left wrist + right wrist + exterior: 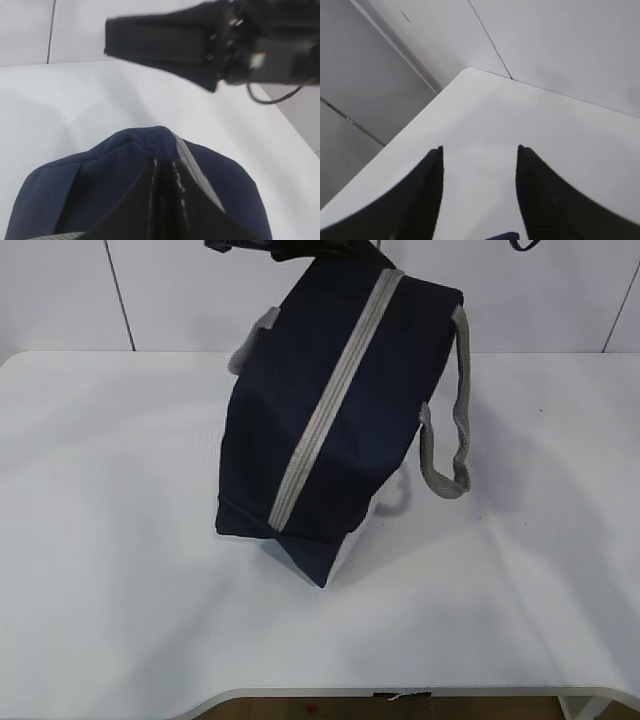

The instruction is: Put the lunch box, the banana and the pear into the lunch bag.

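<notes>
The lunch bag (385,390) is held up by one end over the white table (110,540), its grey zipper (330,400) closed along the top. It also shows in the left wrist view (75,195). My left gripper (164,162) is shut, its tips pinched on the navy fabric beside the zipper (192,170) at the bag's end. My right gripper (479,150) is open and empty, above the table near a far corner, with a sliver of the bag (504,236) below it. The lunch box, the banana and the pear are out of view.
Dark arm parts (290,248) hang over the bag's upper end at the top edge. The right arm (225,45) shows above the table in the left wrist view. A grey strap handle (455,430) hangs on the bag's right side. White walls stand behind the table.
</notes>
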You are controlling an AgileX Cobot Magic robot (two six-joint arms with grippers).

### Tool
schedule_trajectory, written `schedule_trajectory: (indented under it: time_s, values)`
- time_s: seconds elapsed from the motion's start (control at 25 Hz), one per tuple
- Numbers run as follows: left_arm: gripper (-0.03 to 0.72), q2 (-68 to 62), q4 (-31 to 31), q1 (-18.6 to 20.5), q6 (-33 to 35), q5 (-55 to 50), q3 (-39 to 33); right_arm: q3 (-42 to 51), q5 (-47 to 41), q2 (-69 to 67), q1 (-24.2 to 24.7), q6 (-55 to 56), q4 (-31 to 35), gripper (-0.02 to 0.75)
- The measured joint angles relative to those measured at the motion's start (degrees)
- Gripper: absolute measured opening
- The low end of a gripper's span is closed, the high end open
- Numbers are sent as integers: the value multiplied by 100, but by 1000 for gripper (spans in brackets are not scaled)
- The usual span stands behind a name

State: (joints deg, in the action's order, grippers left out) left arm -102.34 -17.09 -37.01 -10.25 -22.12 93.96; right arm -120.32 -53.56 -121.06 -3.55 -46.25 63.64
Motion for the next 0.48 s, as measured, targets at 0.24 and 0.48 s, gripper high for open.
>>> schedule_trajectory:
  time_s: [0.24, 0.48]
  values:
    - [13, -249, -446, 152, 0, 140, 0, -843, -810, 0, 0, 571, -1212, 429]
    - [13, -485, -945, 424, 0, 480, 0, -1502, -1468, 0, 0, 1070, -2146, 430]
